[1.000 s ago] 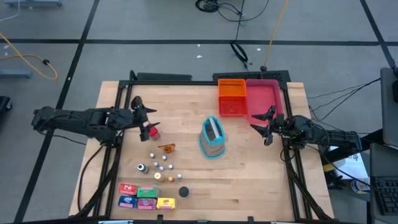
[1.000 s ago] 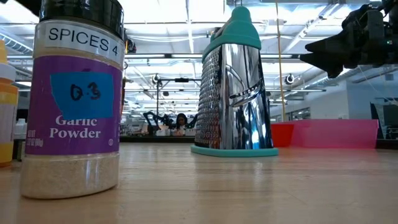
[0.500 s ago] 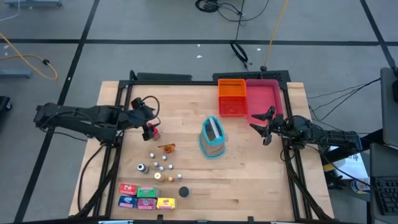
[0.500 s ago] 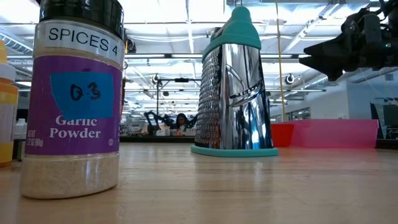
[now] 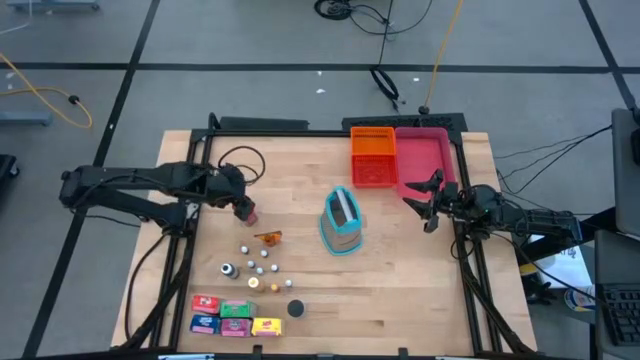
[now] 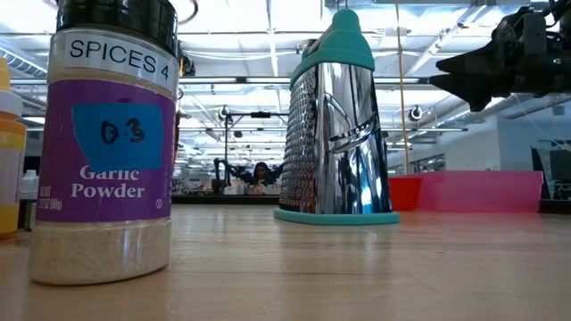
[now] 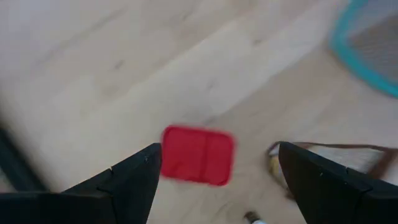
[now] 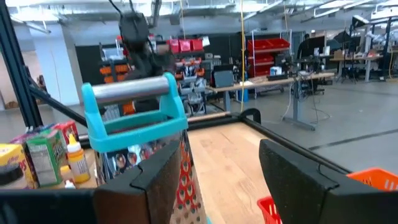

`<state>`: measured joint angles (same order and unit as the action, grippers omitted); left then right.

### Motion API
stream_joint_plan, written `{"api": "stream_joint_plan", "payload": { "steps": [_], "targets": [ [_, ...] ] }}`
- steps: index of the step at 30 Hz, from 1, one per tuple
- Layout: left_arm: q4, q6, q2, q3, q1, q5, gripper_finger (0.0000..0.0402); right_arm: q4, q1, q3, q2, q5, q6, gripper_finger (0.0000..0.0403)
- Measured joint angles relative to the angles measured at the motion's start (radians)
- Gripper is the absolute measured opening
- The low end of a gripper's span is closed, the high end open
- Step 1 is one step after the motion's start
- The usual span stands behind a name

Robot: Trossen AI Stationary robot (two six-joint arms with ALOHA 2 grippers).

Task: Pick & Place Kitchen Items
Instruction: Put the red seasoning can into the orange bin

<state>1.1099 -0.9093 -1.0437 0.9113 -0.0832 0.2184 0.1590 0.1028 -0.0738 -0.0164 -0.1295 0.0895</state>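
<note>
My left gripper (image 5: pixel 240 198) (image 7: pixel 214 180) is open and hangs over a small container with a red rectangular lid (image 7: pixel 198 155) (image 5: pixel 246 212) that stands upright on the wood; its fingers stand either side of the container, apart from it. An orange piece (image 5: pixel 267 237) lies to the right of the red-lidded container, on its near side. Several tiny bottles (image 5: pixel 252 266), small coloured boxes (image 5: pixel 234 318) and a black piece (image 5: pixel 295 309) sit toward the near left. A garlic powder jar (image 6: pixel 107 143) fills the low view's left. My right gripper (image 5: pixel 425 198) (image 8: pixel 214 174) waits open beside the pink tray.
A steel grater with teal trim (image 5: pixel 342 222) (image 6: pixel 337 125) (image 8: pixel 140 124) stands mid-table. An orange tray (image 5: pixel 373 157) and a pink tray (image 5: pixel 425 158) (image 6: pixel 482 191) sit at the far right. Black frame rails (image 5: pixel 190 190) border the table's sides.
My left gripper has moved down toward the table, and now stands over the small red-lidded container. Its cable loop has swung along with it. The right arm and the items have kept still.
</note>
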Motion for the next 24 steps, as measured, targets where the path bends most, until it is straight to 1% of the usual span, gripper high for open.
{"api": "stream_joint_plan", "payload": {
  "steps": [2, 4, 8, 12, 19, 24],
  "targets": [
    [0.037, -0.039, -0.027, 0.000, -0.031, -0.028, 0.0326, -0.001, 0.000, 0.000, 0.000, 0.000, 0.000, 0.0210],
    [0.055, -0.040, -0.047, 0.000, -0.063, -0.067, 0.0326, -0.001, 0.000, 0.000, 0.000, 0.000, -0.006, 0.0210],
    [0.044, 0.035, -0.062, 0.000, -0.121, -0.118, 0.0326, -0.001, 0.000, 0.000, 0.000, 0.000, -0.023, 0.0210],
    [0.042, 0.136, -0.063, 0.000, -0.162, -0.132, 0.0326, -0.002, 0.000, 0.001, 0.000, 0.000, -0.023, 0.0210],
    [0.023, 0.559, -0.063, -0.001, -0.186, -0.132, 0.0326, -0.002, 0.000, 0.001, 0.000, 0.000, -0.023, 0.0210],
    [-0.001, 0.917, -0.063, -0.001, -0.152, -0.130, 0.0326, -0.002, 0.000, 0.001, 0.000, 0.000, -0.023, 0.0210]
  ]
}}
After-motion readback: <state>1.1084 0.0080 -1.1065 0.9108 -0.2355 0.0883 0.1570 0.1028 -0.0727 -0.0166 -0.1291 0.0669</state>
